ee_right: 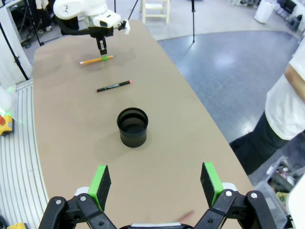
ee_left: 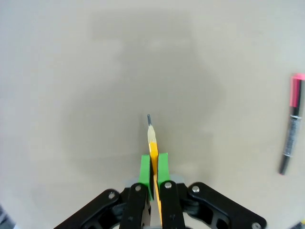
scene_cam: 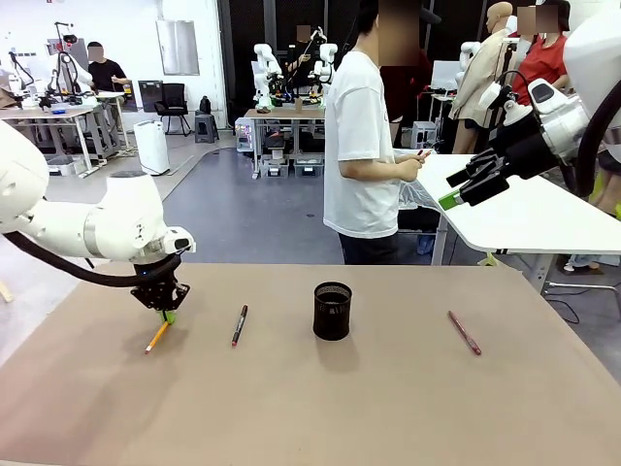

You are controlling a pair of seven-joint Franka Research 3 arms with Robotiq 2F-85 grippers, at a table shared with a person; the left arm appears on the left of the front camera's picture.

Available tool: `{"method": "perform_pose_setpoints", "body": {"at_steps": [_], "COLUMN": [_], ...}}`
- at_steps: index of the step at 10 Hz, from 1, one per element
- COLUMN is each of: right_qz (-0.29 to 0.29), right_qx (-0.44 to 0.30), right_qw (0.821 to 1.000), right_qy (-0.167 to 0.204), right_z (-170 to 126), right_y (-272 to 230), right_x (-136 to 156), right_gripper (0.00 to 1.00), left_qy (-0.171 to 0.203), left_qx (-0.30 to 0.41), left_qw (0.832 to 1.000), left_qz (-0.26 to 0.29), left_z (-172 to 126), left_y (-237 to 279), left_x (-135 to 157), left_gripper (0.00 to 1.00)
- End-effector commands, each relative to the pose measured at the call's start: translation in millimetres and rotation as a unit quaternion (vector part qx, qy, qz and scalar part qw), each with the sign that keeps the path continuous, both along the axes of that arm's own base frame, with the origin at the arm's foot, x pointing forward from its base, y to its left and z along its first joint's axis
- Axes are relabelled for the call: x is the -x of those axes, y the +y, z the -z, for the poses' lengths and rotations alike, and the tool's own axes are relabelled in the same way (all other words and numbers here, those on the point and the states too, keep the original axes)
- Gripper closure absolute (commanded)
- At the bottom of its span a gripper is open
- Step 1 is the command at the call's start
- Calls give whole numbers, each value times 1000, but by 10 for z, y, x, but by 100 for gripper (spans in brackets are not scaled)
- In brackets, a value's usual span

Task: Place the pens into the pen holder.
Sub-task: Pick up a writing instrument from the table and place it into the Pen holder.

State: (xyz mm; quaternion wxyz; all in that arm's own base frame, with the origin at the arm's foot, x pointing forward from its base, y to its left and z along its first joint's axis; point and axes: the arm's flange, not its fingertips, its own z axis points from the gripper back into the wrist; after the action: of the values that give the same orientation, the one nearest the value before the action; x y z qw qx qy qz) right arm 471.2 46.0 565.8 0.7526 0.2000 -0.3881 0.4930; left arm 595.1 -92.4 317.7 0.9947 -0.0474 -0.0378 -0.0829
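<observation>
1. Left gripper (scene_cam: 167, 313), at the left side of the table (scene_cam: 388, 417), is clamped narrow on the orange pencil (scene_cam: 155, 339). The pencil is just above the tabletop, and the green pads (ee_left: 145, 169) pinch it off its middle.
2. That pencil looks light, stiff and thin, so it will likely pivot in the pads when raised further. A hold nearer its middle would keep it steadier.
3. Just to the right lies the dark pen (scene_cam: 239, 325) with a red end, apart from the pencil and untouched. Smooth and round, it may roll, so I would pinch across its barrel at mid-length.
4. At the middle stands the black mesh cup (scene_cam: 332, 311), upright; the right wrist view shows nothing inside it.
5. Right of the cup lies the pink pen (scene_cam: 464, 332), well apart from it.
6. Right gripper (scene_cam: 454, 189) hangs high above the table's right side, jaws wide, holding nothing.
</observation>
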Motion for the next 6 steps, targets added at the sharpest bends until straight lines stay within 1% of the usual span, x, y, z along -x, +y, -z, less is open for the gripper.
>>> {"method": "perform_pose_setpoints", "body": {"at_steps": [1, 2, 3, 4, 5, 6], "right_qz": [1, 1, 1, 1, 1, 1], "right_qx": [-2, -2, -2, -2, -2, -2], "right_qw": [1000, 1000, 1000, 1000, 1000, 1000], "right_qy": [-1, -1, -1, -1, -1, -1], "right_z": [-17, -17, -17, -17, -17, -17], "right_y": [-9, -9, -9, -9, -9, -9], "right_x": [5, 5, 5, 5, 5, 5], "right_gripper": [0, 0, 0, 0, 0, 0], "left_qy": [14, 11, -9, -27, -84, -147], "left_qx": [98, 124, 149, 177, 200, 221], "left_qw": [994, 990, 985, 979, 969, 954], "left_qz": [47, 62, 87, 96, 117, 138], "left_z": [-329, -501, -650, -781, -909, -1035], "left_y": [156, 155, 147, 119, 75, 25], "left_x": [131, 172, 220, 263, 312, 393], "left_gripper": [100, 100, 100, 100, 100, 100]}}
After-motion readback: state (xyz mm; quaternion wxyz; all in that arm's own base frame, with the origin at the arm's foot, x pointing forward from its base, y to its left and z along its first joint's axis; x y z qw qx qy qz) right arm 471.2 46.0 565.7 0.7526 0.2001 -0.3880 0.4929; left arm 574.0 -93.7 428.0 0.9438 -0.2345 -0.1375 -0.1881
